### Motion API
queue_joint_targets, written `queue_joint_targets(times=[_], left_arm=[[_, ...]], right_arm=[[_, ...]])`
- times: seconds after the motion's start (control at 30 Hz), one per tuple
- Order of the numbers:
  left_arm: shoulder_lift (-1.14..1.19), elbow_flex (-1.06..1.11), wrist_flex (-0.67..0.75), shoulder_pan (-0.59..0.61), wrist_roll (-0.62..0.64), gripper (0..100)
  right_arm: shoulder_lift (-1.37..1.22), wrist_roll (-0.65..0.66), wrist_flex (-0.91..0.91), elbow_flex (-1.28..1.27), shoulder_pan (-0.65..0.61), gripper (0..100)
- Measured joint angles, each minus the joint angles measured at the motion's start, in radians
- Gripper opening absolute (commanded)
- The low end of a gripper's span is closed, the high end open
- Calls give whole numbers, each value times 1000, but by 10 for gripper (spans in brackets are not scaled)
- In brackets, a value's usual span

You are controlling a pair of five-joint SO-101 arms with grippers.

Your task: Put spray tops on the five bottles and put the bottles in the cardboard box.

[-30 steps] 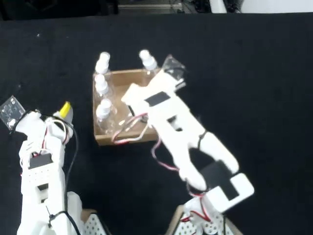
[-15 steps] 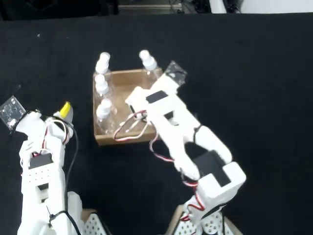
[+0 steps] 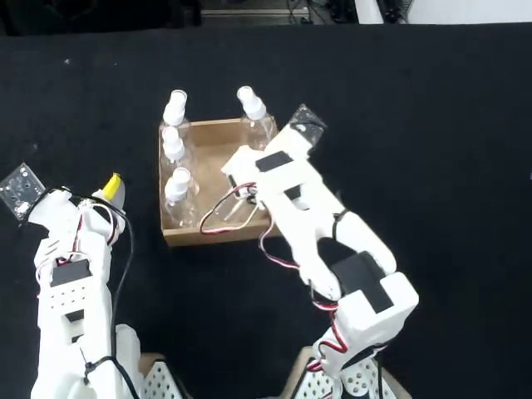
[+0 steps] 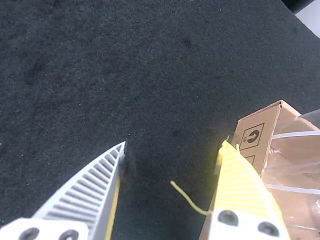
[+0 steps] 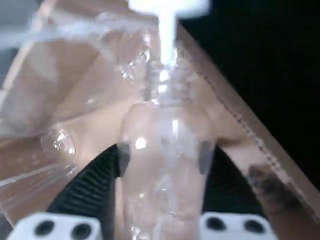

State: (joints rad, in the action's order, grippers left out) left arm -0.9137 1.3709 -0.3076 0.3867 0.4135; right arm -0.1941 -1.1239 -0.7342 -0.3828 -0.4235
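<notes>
The bottle [image 5: 165, 130] sits squeezed between the two black fingers [image 5: 107, 172] of the right gripper [image 5: 162, 155], which is closed around its clear body just below the shoulder. A white spray top [image 5: 167, 5] shows above the threaded neck, its thin stem running down into the opening. The held bottle is low inside the cardboard box [image 5: 240, 130], close to one brown wall.

From above, the right arm slants over the near right part of the box [image 3: 212, 237]. Four other bottles wear white tops and stand upright: three in a row along the left wall [image 3: 179, 187] [image 3: 172, 143] [image 3: 175, 106], and one at the far wall [image 3: 249, 104]. The two farthest stand inside the box.

The left gripper [image 4: 172, 150] is spread wide and holds nothing. It hangs over the black table [image 4: 100, 60], its yellow finger [image 4: 240, 185] just beside the box's outer corner [image 4: 255, 135] and its grey finger [image 4: 95, 185] on the side away from the box.
</notes>
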Motion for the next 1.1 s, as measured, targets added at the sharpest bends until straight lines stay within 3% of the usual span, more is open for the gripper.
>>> queue_joint_targets(times=[0.47,0.9,1.1], left_arm=[[0,0,0,0,0,266],[0,0,0,0,0,266],[0,0,0,0,0,266]], right_arm=[[3,0,-15,0,15,67],[196,0,-29,-78,44,67],[196,60,-52,-84,48,67]])
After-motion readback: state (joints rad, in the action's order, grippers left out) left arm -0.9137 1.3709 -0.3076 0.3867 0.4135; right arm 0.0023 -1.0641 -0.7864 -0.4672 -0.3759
